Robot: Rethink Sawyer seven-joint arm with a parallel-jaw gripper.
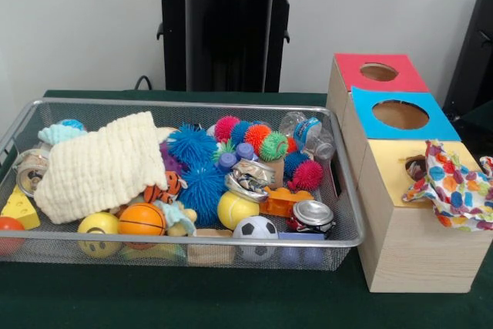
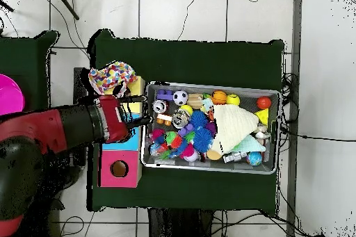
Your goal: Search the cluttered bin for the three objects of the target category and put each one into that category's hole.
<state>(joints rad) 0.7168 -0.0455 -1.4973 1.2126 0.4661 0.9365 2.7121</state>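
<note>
Gripper (image 2: 133, 101) sits over the yellow box (image 1: 400, 213), just beside the patterned cloth (image 1: 454, 190) draped at its hole; fingers are open and empty. Wire bin (image 1: 348, 241) alongside.

My work surface is a table (image 1: 231, 302) covered in dark green cloth. Two items rest directly on it: a wire mesh bin (image 1: 347, 190), loaded with clutter, and a wooden box (image 1: 404, 252) with red, blue and yellow tops. In the front view the box stands at three o'clock of the bin, just beside it.
</note>
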